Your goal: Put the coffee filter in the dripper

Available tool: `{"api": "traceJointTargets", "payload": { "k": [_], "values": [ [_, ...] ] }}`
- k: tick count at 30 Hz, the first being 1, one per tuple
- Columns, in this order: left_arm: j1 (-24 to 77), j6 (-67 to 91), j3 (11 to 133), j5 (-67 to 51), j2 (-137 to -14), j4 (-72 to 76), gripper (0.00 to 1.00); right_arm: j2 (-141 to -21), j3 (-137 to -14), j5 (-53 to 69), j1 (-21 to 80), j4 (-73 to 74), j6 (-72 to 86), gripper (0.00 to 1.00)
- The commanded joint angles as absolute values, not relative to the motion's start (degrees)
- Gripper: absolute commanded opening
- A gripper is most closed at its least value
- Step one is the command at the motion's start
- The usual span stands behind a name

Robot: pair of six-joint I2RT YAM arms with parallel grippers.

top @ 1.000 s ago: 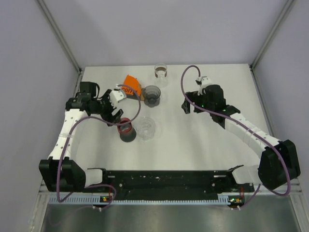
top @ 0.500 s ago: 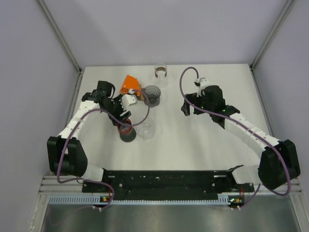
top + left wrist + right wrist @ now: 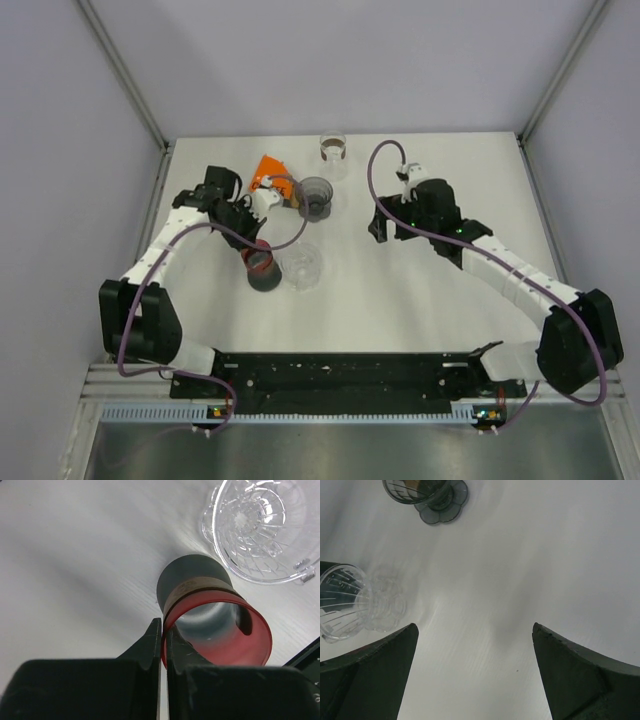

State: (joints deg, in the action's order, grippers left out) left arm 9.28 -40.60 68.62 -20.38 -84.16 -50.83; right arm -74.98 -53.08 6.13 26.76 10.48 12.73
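A clear glass dripper sits mid-table, with a red-rimmed dark cup touching its left side. My left gripper is shut on the cup's red rim, one finger inside the wall and one outside. A smoky grey dripper stands farther back. Beside it lies an orange packet with lettering. I cannot make out a coffee filter itself. My right gripper hovers open over bare table, right of the drippers, holding nothing.
A small glass with brown contents stands at the back edge. Grey walls and metal posts close in the white table on three sides. Both arms' purple cables loop above the table.
My left gripper came down from just above the red cup and went from open to shut on its rim. The right arm shifted slightly left.
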Motion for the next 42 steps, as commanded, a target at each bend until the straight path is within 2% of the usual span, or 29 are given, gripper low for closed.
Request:
{"api": "traceJointTargets", "payload": {
  "k": [1, 5, 12, 15, 20, 27, 34, 37, 39, 42],
  "values": [
    [9.4, -22.2, 73.6, -13.9, -80.5, -46.3, 0.0, -72.9, -58.4, 0.4, 32.9, 10.4, 17.3, 0.95],
    [9.3, -6.8, 77.4, -5.5, -79.1, -44.8, 0.0, -74.1, -62.9, -9.4, 40.3, 8.0, 23.0, 0.89],
    [11.0, 12.2, 73.2, -0.6, -73.3, -39.8, 0.0, -83.1, -74.6, -21.2, 53.7, -1.0, 25.3, 0.66],
    [13.0, 17.2, 72.0, 4.7, -71.7, -40.0, 0.0, -89.6, -80.7, -21.8, 56.5, -1.4, 25.0, 0.65],
    [13.3, 23.4, 73.6, 6.1, -71.3, -41.4, 0.0, -99.4, -89.7, -21.0, 58.9, -0.1, 24.9, 0.65],
    [14.0, 25.6, 75.5, 4.9, -72.1, -42.3, 0.0, -106.3, -95.3, -23.2, 59.1, 2.1, 23.3, 0.65],
    [14.4, 26.1, 75.7, 5.8, -72.4, -41.6, 0.0, -115.6, -105.3, -24.3, 59.0, 10.6, 19.3, 0.64],
    [14.4, 26.0, 75.9, 5.4, -72.4, -41.1, 0.0, -117.2, -106.9, -24.5, 59.1, 12.9, 18.2, 0.61],
    [14.4, 26.0, 76.3, 4.2, -72.7, -40.9, 0.0, -118.0, -107.3, -25.1, 58.9, 13.9, 17.1, 0.51],
    [14.4, 25.9, 76.7, 2.4, -73.0, -40.3, 0.0, -117.7, -107.5, -26.1, 58.6, 14.8, 16.2, 0.21]
  ]
}}
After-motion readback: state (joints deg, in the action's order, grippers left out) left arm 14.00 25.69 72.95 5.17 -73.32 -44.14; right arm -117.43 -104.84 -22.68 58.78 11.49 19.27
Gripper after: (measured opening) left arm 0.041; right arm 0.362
